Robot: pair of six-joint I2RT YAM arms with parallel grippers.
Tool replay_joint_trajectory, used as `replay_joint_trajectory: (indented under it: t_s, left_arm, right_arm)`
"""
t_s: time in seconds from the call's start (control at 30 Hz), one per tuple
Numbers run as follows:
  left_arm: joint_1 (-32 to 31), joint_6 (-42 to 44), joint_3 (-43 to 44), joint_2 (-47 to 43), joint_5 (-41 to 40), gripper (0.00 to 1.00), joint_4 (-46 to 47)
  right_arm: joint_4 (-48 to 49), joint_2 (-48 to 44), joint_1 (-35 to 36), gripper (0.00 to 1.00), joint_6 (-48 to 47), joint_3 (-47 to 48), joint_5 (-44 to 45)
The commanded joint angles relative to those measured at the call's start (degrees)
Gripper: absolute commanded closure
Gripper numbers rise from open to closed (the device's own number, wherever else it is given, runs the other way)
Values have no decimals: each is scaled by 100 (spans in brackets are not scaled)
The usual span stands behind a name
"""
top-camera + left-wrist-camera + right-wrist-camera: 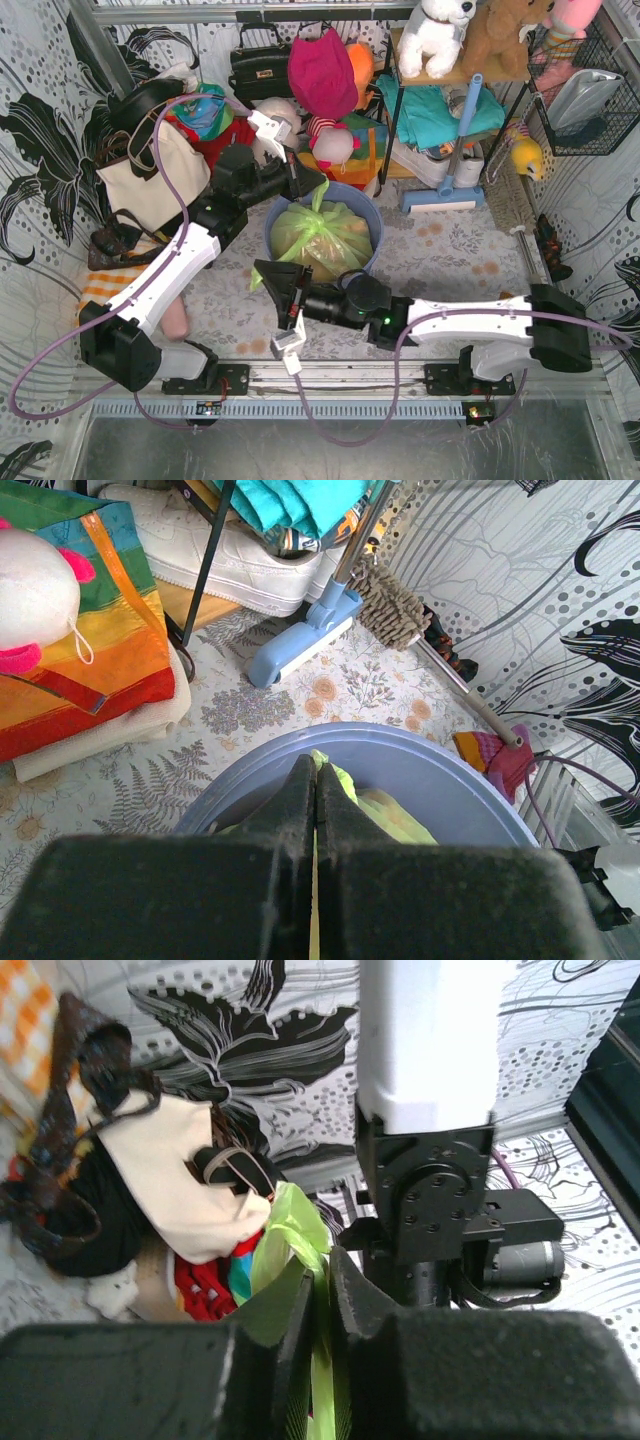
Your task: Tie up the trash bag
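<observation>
Left gripper (310, 186) first: from overhead I see it at the far-left rim of the blue bin (374, 245), its tip right against the upright green tail of the trash bag (325, 240). The bag sits inside the bin, with tan paper showing through the plastic. My right gripper (265, 280) is at the near side of the bin, and a small flap of green plastic pokes out to its left. A cream tote bag (150, 180) stands off to the left of the bin.

On the left wrist camera, the left gripper (316, 780) has its jaws pressed flat together, a thin sliver of green plastic pinched in the seam. The trash bag (385, 815) bunches just past the tips, inside the bin (420, 765). A blue mop head (300, 645) lies beyond the bin.

On the right wrist camera, the right gripper (322, 1285) is closed down to a narrow slit. A strip of the trash bag (290, 1230) runs up through it, so I read it as clamped on the plastic. The tote bag (170, 1160) shows behind.
</observation>
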Motion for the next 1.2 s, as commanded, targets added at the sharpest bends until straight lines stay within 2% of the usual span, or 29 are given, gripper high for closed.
replay_joint_trajectory:
  t_s: [0.0, 0.13, 0.3, 0.4, 0.63, 0.73, 0.8, 0.97, 1.03, 1.17]
  left_arm:
    - [20, -22, 77, -39, 54, 100, 348]
    - [20, -49, 116, 46, 41, 100, 429]
    - [20, -73, 213, 171, 46, 100, 507]
    - [20, -62, 238, 249, -8, 100, 530]
    - [20, -18, -30, 188, -498, 100, 757]
    - [21, -10, -182, 152, -689, 100, 846]
    - [35, 8, -201, 156, -734, 100, 849]
    - [34, 56, -185, 211, -821, 100, 910]
    - [32, 69, -177, 257, -883, 100, 987]
    - [47, 32, -108, 425, -898, 100, 1180]
  right_arm:
    - [-597, -863, 32, 92, 1153, -113, -761]
    - [-957, -1485, -14, 100, 1922, -246, -1205]
    - [-794, -2050, -156, 100, 2818, -487, -1457]
    - [-58, -2213, -301, 100, 3471, -672, -1294]
    - [2251, -2203, -522, 100, 6000, -1402, 148]
    - [2649, -2312, -606, 100, 7102, -1740, 684]
    - [2009, -2496, -779, 100, 7995, -1705, 860]
    - [-799, -2929, -1188, 100, 9866, -976, 855]
    - [-1554, -2986, -1249, 100, 10380, -799, 604]
    - [-2208, -2976, -1546, 100, 11225, -642, -506]
